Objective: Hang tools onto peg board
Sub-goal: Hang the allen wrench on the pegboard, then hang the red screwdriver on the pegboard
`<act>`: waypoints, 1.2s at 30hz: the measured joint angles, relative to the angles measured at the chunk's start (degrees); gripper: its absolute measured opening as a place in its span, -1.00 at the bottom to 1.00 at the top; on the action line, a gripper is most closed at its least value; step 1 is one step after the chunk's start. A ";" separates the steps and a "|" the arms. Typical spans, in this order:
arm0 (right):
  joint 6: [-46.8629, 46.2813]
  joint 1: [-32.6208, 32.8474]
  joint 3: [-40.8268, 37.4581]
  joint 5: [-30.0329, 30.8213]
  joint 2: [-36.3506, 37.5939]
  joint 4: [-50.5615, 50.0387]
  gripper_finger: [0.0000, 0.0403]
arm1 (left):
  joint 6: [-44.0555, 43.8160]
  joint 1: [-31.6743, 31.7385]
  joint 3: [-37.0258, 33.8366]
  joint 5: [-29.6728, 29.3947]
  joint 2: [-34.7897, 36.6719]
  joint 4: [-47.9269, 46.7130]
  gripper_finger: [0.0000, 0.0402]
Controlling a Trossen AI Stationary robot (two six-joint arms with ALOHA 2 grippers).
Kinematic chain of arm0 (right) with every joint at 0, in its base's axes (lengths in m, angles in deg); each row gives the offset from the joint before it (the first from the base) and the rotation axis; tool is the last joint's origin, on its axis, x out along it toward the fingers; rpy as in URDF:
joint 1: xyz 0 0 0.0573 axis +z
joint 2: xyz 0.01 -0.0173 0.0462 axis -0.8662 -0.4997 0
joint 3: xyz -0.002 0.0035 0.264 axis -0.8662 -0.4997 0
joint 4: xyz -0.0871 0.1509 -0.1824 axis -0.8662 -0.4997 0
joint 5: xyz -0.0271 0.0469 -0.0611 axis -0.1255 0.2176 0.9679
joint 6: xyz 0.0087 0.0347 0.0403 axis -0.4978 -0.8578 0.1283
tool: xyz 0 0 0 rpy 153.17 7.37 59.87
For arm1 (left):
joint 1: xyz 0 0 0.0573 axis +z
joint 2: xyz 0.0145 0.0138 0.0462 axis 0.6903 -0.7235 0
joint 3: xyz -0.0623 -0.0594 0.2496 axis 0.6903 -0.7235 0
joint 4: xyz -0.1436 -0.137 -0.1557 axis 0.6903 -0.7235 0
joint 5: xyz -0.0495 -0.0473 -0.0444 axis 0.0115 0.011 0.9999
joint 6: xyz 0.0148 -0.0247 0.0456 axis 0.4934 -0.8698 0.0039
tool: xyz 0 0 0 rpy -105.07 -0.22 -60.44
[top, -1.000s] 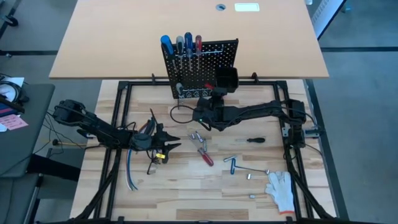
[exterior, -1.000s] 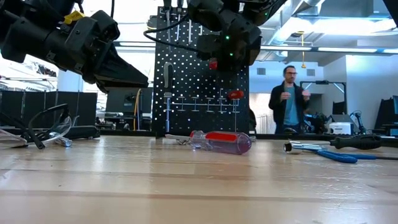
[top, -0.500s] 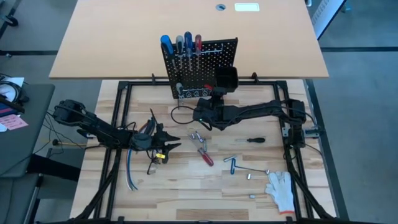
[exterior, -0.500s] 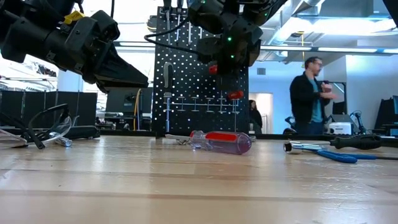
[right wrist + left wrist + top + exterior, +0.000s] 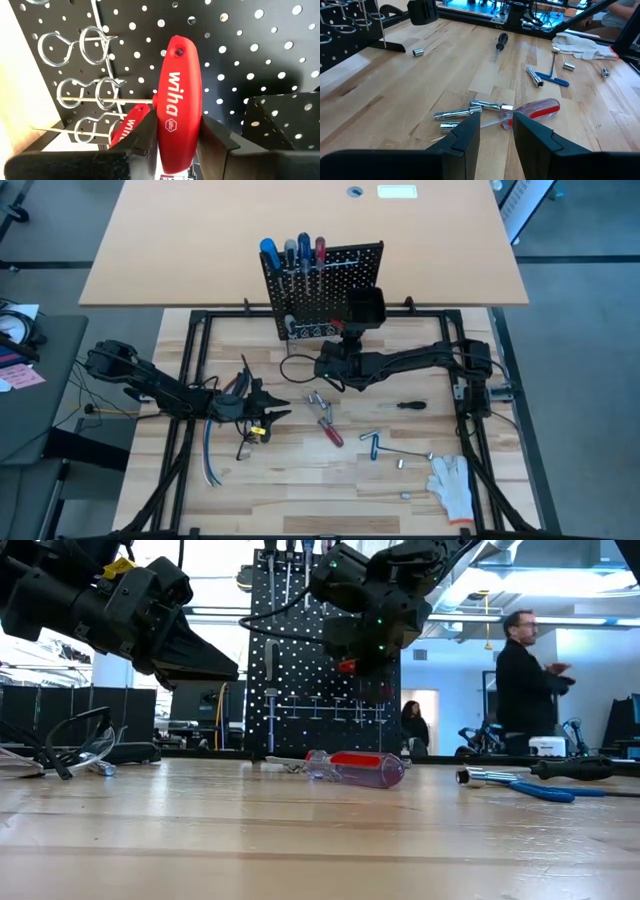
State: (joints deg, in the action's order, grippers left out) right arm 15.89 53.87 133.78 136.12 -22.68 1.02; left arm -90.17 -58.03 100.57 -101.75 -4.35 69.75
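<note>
The black peg board (image 5: pixel 350 265) stands upright at the table's far side, with several screwdrivers (image 5: pixel 290 250) in its top row. My right gripper (image 5: pixel 335 360) is close in front of it, shut on a red T-handle key (image 5: pixel 179 95). A second red T-handle key (image 5: pixel 127 127) hangs in the board's wire ring hooks (image 5: pixel 95 92). My left gripper (image 5: pixel 280 408) is open and empty above the table's left half. Below it lie metal sockets (image 5: pixel 455 115) and a red-handled screwdriver (image 5: pixel 535 109). My right gripper pinches the red T-handle's lower half (image 5: pixel 175 145) between its two fingers, which lie one on each side of the handle. The handle's free end (image 5: pixel 176 50) reaches past the fingertips toward the peg board (image 5: pixel 250 60). The thin shaft (image 5: pixel 115 100) sticks out sideways across the ring hooks. The key is clear of the table.
On the table lie a small black screwdriver (image 5: pixel 410 405), a blue-handled T key (image 5: pixel 372 442), loose sockets (image 5: pixel 400 463) and a white glove (image 5: pixel 452 485). A black bin (image 5: pixel 364 307) hangs on the board. Cables (image 5: pixel 210 455) lie at the left. A person (image 5: pixel 525 680) moves beyond the table.
My right gripper has tipped and brought the red T-handle key a little lower in front of the peg board. The person in the background has walked toward the right.
</note>
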 joint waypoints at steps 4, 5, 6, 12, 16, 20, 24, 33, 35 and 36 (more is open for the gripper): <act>-0.46 -0.01 -0.09 -0.20 0.02 0.00 -0.42 | -0.01 0.00 0.00 0.00 0.00 -0.02 -0.45; -0.50 -0.04 -0.09 -0.55 0.02 -0.03 -0.40 | 0.01 0.00 0.00 0.00 0.00 0.00 -0.45; -0.56 -0.04 -0.09 -1.33 0.02 -0.10 -0.36 | -0.01 0.00 0.00 0.00 0.00 -0.02 -0.45; -1.69 0.24 -0.09 -4.58 0.13 0.09 0.01 | -0.01 0.00 0.00 0.00 0.00 -0.02 -0.45; -1.87 1.20 -0.14 -7.37 0.07 0.91 0.23 | -0.01 0.00 0.00 -0.01 0.00 -0.02 -0.45; -1.86 2.46 0.77 -7.88 0.33 1.24 0.28 | 0.00 0.00 0.00 -0.02 0.00 -0.02 -0.45; -1.33 4.38 1.69 -7.18 0.47 1.11 0.28 | 0.00 0.00 0.00 0.04 -0.01 -0.04 -0.45; -1.24 12.14 3.05 -11.92 0.42 0.79 0.24 | 0.30 -0.02 0.00 1.57 -0.02 -0.09 -0.45; -1.60 13.79 3.11 -12.36 0.45 0.68 0.23 | 0.60 -0.02 0.00 1.57 -0.02 -0.09 -0.45; -2.14 14.77 3.12 -12.69 0.78 0.27 0.23 | 0.60 -0.02 0.00 1.57 -0.02 -0.09 -0.45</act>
State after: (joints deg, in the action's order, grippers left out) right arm 13.76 68.64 136.90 123.42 -21.90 1.29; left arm -89.57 -58.05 100.57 -100.18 -4.37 69.67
